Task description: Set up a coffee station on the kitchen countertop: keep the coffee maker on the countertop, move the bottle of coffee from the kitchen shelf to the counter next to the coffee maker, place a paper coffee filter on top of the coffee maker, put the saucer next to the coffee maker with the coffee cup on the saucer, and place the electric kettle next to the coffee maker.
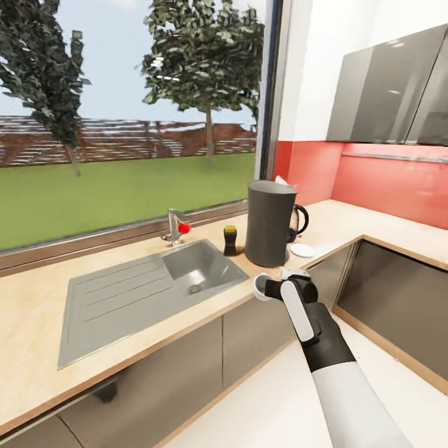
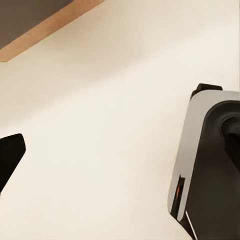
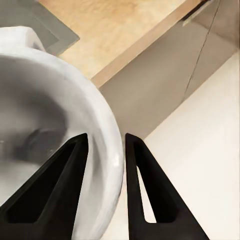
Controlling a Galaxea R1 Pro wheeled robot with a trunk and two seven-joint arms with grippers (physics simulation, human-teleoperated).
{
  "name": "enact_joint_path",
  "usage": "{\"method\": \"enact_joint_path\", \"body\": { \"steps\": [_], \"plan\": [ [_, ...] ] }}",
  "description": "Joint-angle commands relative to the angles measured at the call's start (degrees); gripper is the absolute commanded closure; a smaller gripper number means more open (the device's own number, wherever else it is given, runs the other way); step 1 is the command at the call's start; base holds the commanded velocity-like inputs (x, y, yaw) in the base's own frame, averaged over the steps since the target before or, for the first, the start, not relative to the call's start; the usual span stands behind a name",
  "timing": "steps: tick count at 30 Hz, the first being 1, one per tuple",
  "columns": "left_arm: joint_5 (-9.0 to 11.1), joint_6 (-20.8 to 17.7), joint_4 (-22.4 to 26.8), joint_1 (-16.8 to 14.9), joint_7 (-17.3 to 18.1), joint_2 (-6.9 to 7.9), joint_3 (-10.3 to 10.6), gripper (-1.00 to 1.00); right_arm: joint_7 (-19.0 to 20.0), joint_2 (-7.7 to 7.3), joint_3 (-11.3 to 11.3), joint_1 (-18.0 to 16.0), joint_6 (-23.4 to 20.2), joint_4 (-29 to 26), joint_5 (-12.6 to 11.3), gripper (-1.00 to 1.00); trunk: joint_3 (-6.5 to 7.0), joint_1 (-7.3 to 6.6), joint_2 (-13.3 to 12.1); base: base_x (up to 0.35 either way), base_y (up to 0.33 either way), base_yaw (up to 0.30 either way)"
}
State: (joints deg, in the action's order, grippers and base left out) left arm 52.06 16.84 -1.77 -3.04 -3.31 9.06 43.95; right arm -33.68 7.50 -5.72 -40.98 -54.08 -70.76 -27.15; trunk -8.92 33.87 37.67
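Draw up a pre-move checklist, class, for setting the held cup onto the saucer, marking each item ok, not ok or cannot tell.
1. Right gripper pinching the coffee cup rim: ok.
2. Saucer bare, beside the coffee maker: ok.
3. Cup over the kitchen countertop: not ok, it hangs past the edge.
4. Bottle of coffee by the maker: ok.
5. Left gripper state: cannot tell.

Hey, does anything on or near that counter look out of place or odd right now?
Nothing is spilled or broken. The one thing off: the coffee cup isn't on the saucer yet. The right gripper holds it by the rim in front of the counter edge, one finger inside, one outside.
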Motion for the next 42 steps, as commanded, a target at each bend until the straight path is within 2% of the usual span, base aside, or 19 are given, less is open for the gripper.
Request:
{"method": "enact_joint_path", "body": {
  "steps": [1, 3, 8, 19, 42],
  "plan": [
    [0.19, 0.21, -0.08, -0.03, -0.21, -0.01, 0.43, -1.00, -0.60, -0.01, -0.08, -0.06, -0.06, -0.01, -0.56, 1.00, -0.14, 0.04, 0.08, 0.203, -0.234, -0.278],
    [1.29, 0.21, -0.08, -0.03, -0.21, -0.03, 0.05, -1.00, -0.60, -0.04, -0.08, -0.06, -0.07, 0.05, -0.52, 1.00, -0.24, 0.04, 0.08, 0.204, -0.233, -0.276],
    [1.99, 0.23, -0.08, -0.03, -0.21, -0.06, -0.16, -1.00, -0.60, -0.14, -0.08, -0.06, -0.06, 0.23, -0.45, 1.00, -0.41, 0.04, 0.08, 0.220, -0.226, -0.198],
    [2.08, 0.29, -0.08, -0.03, -0.21, -0.09, -0.11, -1.00, -0.25, -0.69, -0.25, 0.02, -0.01, 1.21, -0.43, 1.00, -0.43, 0.04, 0.08, 0.244, -0.217, -0.010],
    [2.08, 0.21, -0.07, -0.03, -0.21, -0.18, 0.00, -1.00, -0.42, -0.52, -0.32, 0.02, 0.02, 1.62, -0.60, 1.00, -0.43, 0.04, 0.08, 0.243, -0.223, 0.000]
  ]
}}
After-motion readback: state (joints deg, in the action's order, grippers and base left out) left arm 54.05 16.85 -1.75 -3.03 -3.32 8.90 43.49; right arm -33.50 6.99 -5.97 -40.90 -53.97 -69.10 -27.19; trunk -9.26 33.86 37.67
